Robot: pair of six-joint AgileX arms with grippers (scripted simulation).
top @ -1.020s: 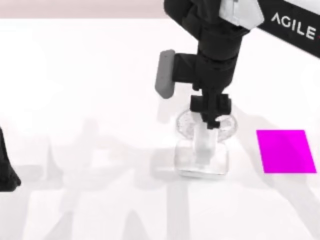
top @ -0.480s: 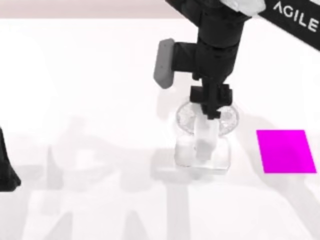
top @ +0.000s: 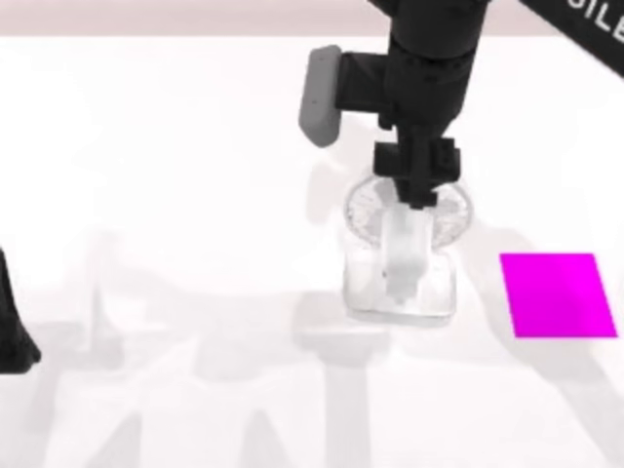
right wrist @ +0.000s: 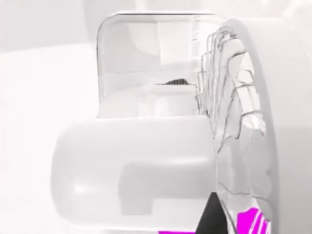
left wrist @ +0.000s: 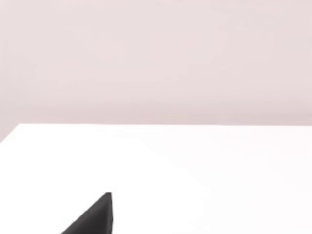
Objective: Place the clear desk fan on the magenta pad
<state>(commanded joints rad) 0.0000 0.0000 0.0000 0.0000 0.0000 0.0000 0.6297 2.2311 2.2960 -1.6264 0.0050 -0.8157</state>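
The clear desk fan hangs near the table's middle, its round grilled head toward the back and its rounded-square base toward the front. My right gripper comes down from above and is shut on the fan's neck. In the right wrist view the fan's neck and grille fill the frame, with one dark fingertip beside them. The magenta pad lies flat to the fan's right, apart from it. My left gripper is parked at the left edge, open, with one fingertip showing.
A grey camera block juts left from my right wrist. The white table stretches around the fan, with soft shadows along its front. The table's far edge shows in the left wrist view.
My right gripper has moved slightly up and to the right with the fan. The fan's base has shifted toward the pad. The left arm has not moved.
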